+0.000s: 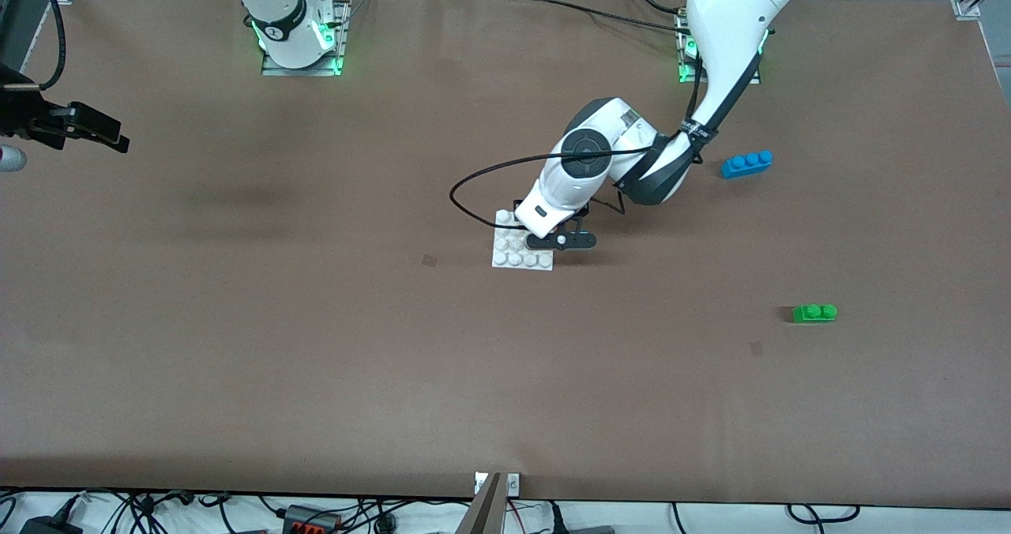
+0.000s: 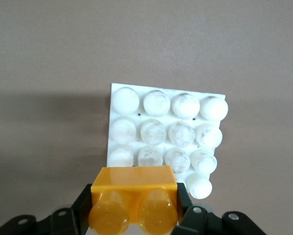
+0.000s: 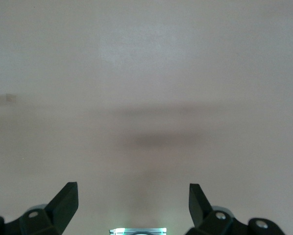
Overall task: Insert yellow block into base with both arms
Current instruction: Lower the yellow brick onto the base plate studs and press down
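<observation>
Brown table (image 1: 237, 344) first: my left arm (image 1: 734, 20) reaches to mid-table, well away from every edge, its wrist tipped down over the base (image 1: 513, 259). Its left hand (image 2: 134, 215) grips the yellow block (image 2: 133, 198), long axis spanning the fingers, hanging over the base's edge studs. The right hand (image 3: 133, 200) waits spread wide near the table's right-arm end.

The front view looks down from high across the bench (image 1: 316, 376), facing both arm bases. The left wrist view sits close above the base (image 2: 136, 98) — also seen in front (image 1: 505, 259) — while the right wrist view faces bare bench (image 3: 146, 73).
</observation>
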Available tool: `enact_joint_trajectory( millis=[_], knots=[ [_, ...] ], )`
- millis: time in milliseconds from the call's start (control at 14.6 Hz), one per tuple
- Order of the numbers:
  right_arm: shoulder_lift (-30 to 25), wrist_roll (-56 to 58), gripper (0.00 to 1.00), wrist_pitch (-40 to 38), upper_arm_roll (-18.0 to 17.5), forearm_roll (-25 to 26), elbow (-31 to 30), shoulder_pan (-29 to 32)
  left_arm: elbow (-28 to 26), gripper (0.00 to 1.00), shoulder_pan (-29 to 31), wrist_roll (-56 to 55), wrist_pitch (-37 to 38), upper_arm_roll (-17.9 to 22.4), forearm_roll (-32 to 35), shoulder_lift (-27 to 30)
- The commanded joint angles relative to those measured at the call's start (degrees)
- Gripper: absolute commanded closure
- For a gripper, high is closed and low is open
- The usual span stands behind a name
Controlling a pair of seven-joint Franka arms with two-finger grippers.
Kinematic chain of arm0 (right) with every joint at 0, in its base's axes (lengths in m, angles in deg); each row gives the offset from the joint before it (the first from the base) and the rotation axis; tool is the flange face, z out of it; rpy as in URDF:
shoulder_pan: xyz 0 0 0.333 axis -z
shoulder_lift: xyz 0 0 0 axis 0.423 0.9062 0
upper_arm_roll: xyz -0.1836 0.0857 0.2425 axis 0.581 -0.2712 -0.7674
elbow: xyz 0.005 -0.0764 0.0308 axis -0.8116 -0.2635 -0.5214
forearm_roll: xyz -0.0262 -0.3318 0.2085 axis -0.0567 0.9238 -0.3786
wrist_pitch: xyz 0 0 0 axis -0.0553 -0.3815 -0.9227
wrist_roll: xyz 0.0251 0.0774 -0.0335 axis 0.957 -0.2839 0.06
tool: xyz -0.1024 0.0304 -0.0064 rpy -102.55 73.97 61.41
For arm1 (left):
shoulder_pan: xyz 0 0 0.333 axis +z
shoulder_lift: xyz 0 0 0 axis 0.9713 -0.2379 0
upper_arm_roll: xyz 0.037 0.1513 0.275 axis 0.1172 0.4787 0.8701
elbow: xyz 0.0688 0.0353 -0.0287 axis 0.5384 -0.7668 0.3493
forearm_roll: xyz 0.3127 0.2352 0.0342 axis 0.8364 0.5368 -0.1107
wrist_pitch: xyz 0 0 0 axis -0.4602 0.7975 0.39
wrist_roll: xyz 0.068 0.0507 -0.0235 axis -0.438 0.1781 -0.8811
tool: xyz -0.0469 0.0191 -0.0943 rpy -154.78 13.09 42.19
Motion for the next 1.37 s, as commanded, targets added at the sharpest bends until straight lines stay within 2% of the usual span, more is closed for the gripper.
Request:
enact_joint_trajectory(
  millis=[0,410,1299],
  knots=[
    [0.1,-0.7,0.0,-1.2,-0.5,-1.0,1.1,0.2,3.0,0.52,-0.3,-1.5,0.8,0.0,4.6,-2.4],
    [0.1,-0.7,0.0,-0.9,-0.6,-1.0,1.2,-0.4,7.2,0.52,-1.8,-4.0,0.7,0.0,6.4,-5.6],
    [0.1,-0.8,0.0,-1.3,-0.6,-1.0,1.2,-0.4,6.7,0.52,-2.8,-4.0,0.6,-0.9,7.7,-6.8]
  ],
)
